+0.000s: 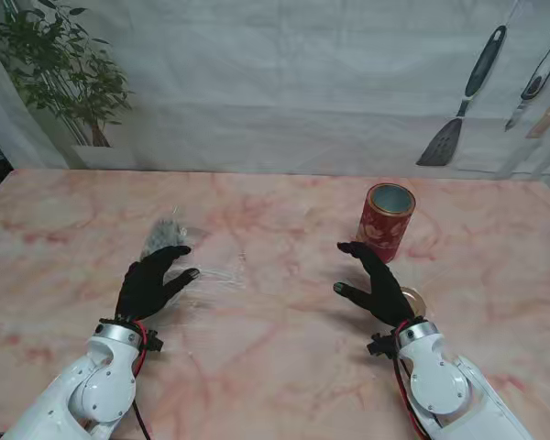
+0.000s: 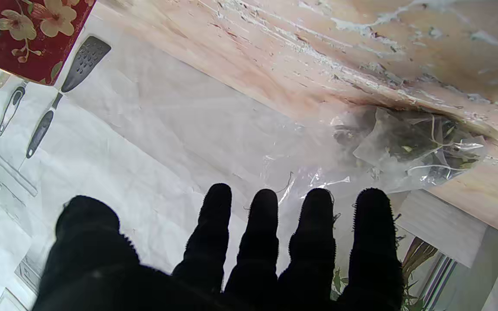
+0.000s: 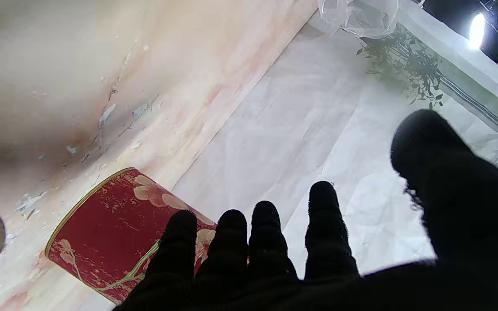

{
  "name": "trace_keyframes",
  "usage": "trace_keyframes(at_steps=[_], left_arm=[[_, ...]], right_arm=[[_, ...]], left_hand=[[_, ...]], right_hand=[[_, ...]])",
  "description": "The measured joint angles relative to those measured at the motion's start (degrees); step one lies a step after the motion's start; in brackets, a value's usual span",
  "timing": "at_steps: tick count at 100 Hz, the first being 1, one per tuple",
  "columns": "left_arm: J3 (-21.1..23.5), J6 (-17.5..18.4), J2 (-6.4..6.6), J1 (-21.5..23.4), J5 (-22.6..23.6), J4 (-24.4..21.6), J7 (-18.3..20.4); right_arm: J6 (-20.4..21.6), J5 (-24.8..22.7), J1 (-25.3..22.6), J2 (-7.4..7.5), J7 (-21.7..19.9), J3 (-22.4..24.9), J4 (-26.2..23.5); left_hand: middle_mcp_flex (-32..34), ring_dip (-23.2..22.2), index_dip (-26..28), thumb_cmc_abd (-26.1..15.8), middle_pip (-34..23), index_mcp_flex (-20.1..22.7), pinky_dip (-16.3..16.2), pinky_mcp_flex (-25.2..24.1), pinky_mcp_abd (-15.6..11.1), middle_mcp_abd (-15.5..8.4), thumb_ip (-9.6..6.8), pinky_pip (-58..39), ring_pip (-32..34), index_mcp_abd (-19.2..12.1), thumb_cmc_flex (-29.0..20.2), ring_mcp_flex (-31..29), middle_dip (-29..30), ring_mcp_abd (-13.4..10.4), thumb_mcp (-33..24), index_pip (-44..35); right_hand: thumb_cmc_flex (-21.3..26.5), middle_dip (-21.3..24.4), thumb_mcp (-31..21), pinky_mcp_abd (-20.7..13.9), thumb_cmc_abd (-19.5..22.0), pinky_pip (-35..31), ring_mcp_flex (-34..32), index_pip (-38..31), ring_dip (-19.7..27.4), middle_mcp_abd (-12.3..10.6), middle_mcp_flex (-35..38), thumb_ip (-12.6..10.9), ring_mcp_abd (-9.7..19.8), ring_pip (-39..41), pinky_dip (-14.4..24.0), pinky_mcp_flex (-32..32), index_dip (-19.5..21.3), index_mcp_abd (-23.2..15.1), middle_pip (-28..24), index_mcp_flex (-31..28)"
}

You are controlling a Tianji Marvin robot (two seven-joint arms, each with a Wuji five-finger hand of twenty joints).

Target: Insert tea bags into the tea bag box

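Two black-gloved hands rest open over the pink marble counter [image 1: 275,367], neither holding anything

The left hand [image 1: 151,282] has its fingers spread, with the clear plastic bag of tea bags [image 1: 168,236] just past its fingertips; the right hand [image 1: 378,282] is also spread and empty, the red cylindrical floral tea bag box [image 1: 386,222] standing upright and uncovered just beyond its fingers, farther from me

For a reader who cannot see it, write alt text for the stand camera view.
Two black-gloved robot hands, left hand and right hand, hover open over a pink marble table. A clear bag of tea bags lies by the left; an open red tin stands by the right.
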State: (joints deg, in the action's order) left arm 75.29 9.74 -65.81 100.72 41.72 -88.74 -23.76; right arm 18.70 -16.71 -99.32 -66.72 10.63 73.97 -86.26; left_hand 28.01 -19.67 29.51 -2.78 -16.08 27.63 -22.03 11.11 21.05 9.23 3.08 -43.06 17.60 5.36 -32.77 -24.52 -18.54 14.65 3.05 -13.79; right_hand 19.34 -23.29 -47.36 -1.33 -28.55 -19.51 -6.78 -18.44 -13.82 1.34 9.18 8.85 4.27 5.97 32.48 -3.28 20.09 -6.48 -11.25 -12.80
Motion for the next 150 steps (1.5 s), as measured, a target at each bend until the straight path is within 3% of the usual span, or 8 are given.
trace_keyframes(at_steps=[86, 114, 128, 137, 150], left_arm=[[-0.4, 0.1, 0.02, 0.1, 0.4, -0.4, -0.1], [-0.3, 0.2, 0.02, 0.2, 0.5, -0.5, -0.1], [-0.4, 0.9, 0.00, -0.1, -0.3, -0.1, 0.0], [-0.6, 1.3, 0.00, -0.5, -0.7, 0.4, 0.4], [-0.7, 1.4, 0.03, -0.8, -0.6, 0.5, 0.7]], right_arm=[[0.2, 0.8, -0.3, 0.15, -1.1, 0.2, 0.2], [-0.2, -3.7, 0.0, -0.04, 3.3, -1.0, 0.4], [-4.4, -7.7, -0.5, -0.05, 3.5, -0.6, -2.0], [-7.7, -11.5, -1.0, -0.06, 5.9, -0.2, -4.1], [-9.0, -13.3, -1.4, -0.25, 8.8, 0.6, -5.4]], left_hand=[[0.0, 0.0, 0.0, 0.0, 0.0, 0.0, 0.0, 0.0, 0.0, 0.0, 0.00, 0.0, 0.0, 0.0, 0.0, 0.0, 0.0, 0.0, 0.0, 0.0], [0.0, 0.0, 0.0, 0.0, 0.0, 0.0, 0.0, 0.1, 0.0, 0.0, 0.00, 0.0, 0.0, 0.0, 0.0, 0.0, 0.0, 0.0, 0.0, 0.0], [0.0, 0.0, 0.0, 0.0, 0.0, 0.0, 0.0, 0.1, 0.0, 0.0, 0.00, 0.0, 0.0, 0.0, 0.0, 0.0, 0.0, 0.0, 0.0, 0.0], [0.0, 0.0, 0.0, 0.0, 0.0, 0.0, 0.0, 0.1, 0.0, 0.0, 0.00, 0.0, 0.0, 0.0, 0.0, 0.0, 0.0, 0.0, 0.0, 0.0], [0.0, 0.0, 0.0, 0.0, 0.0, 0.0, 0.0, 0.1, 0.0, 0.0, 0.00, 0.0, 0.0, 0.0, 0.0, 0.0, 0.0, 0.0, 0.0, 0.0]], right_hand=[[0.0, 0.0, 0.0, 0.0, 0.0, 0.0, 0.0, -0.2, 0.1, 0.0, 0.0, 0.0, 0.0, 0.0, 0.0, 0.0, -0.1, 0.1, 0.0, 0.0], [0.0, -0.6, 0.0, 0.0, 0.0, -1.4, 0.0, -0.3, -0.5, 0.4, 0.0, 0.0, -0.7, 1.6, 0.0, 0.1, -0.1, 0.1, -1.8, 0.0], [0.1, -0.7, -0.1, 0.0, 0.0, -1.5, 0.0, -0.5, -0.8, 0.5, 0.0, 0.0, -0.7, 2.1, 0.0, 0.1, -0.1, 0.1, -2.3, 0.0], [0.1, -0.7, -0.8, 0.0, 0.0, -1.5, 0.0, -0.9, -0.8, 0.5, 0.1, 0.0, -0.7, 2.1, 0.0, 0.1, -0.1, 0.1, -2.3, 0.0], [0.1, -0.7, -0.8, 0.0, -0.1, -1.5, 0.0, -1.3, -0.9, 0.5, 0.1, 0.0, -0.7, 2.2, 0.0, 0.1, -0.1, -0.1, -3.0, -0.7]])
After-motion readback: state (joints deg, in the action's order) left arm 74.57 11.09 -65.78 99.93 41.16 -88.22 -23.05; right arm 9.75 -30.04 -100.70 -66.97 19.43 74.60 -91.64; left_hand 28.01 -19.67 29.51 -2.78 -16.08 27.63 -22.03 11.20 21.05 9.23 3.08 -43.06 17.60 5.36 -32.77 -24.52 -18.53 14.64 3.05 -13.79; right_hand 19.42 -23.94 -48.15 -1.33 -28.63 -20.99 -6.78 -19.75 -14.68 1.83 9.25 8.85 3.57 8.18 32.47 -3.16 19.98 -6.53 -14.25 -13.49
